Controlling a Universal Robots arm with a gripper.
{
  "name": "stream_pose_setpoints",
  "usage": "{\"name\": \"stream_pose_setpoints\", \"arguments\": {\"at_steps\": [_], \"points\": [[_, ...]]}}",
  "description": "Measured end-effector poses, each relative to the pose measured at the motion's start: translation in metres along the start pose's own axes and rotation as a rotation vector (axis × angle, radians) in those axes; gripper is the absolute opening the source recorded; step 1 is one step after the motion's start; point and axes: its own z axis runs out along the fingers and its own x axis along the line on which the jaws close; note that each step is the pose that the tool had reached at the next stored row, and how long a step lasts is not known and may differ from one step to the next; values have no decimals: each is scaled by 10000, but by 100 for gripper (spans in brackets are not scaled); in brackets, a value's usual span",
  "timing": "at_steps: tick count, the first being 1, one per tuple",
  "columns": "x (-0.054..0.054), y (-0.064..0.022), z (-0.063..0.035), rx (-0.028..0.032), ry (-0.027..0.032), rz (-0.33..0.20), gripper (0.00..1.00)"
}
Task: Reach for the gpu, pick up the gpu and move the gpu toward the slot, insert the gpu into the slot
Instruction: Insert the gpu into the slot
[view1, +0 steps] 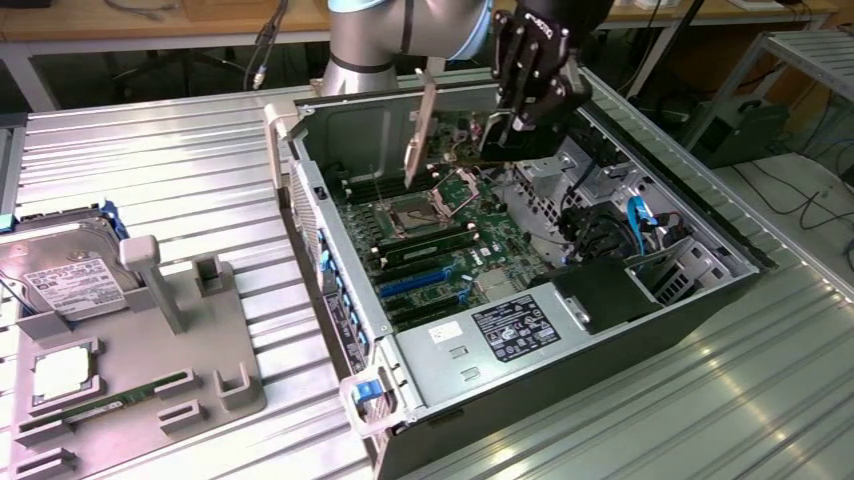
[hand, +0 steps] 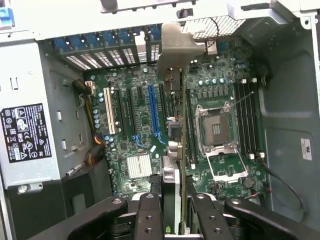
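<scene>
We are seeing gpu (view1: 430, 135) hanging on edge, gripper (view1: 514, 118) jaws clamping it, card's edges staying clear of open case (view1: 310, 200) walls. In exterior view, blue slot (view1: 411, 285) is lying at 6 o'clock below card, well apart. Case is holding motherboard (view1: 461, 250); tray (view1: 187, 340) at 8 o'clock is holding hard drive (view1: 60, 275).

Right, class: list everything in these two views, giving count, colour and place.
table: one, silver ribbed metal, under everything
computer case: one, grey, open on the table
motherboard: one, green, inside the case
slot: one, blue, on the motherboard
processor socket: one, silver, on the motherboard
fixture: one, grey, exterior view's left
hard drive: one, silver, on the fixture
memory stick: one, green, in the fixture
gpu: one, dark, silver bracket, above the motherboard
claw: one, black, shut on the gpu
arm: one, grey, at the case's far side
</scene>
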Motion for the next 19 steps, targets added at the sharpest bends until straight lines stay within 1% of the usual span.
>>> {"name": "stream_pose_setpoints", "arguments": {"at_steps": [3,4,6,9,10,12,13,17,18,19], "points": [[1,-2,36,-19,16,-656,27],[-3,-3,56,-23,21,-800,27],[-23,-2,106,-26,20,-918,27],[-25,17,179,-23,23,-916,27],[-24,31,194,4,20,-917,27],[-24,52,208,100,18,-918,27],[-25,69,223,114,18,-909,27],[-9,199,306,118,19,-940,27],[-6,227,326,132,15,-941,27],[-5,232,338,247,13,-949,27]]}}
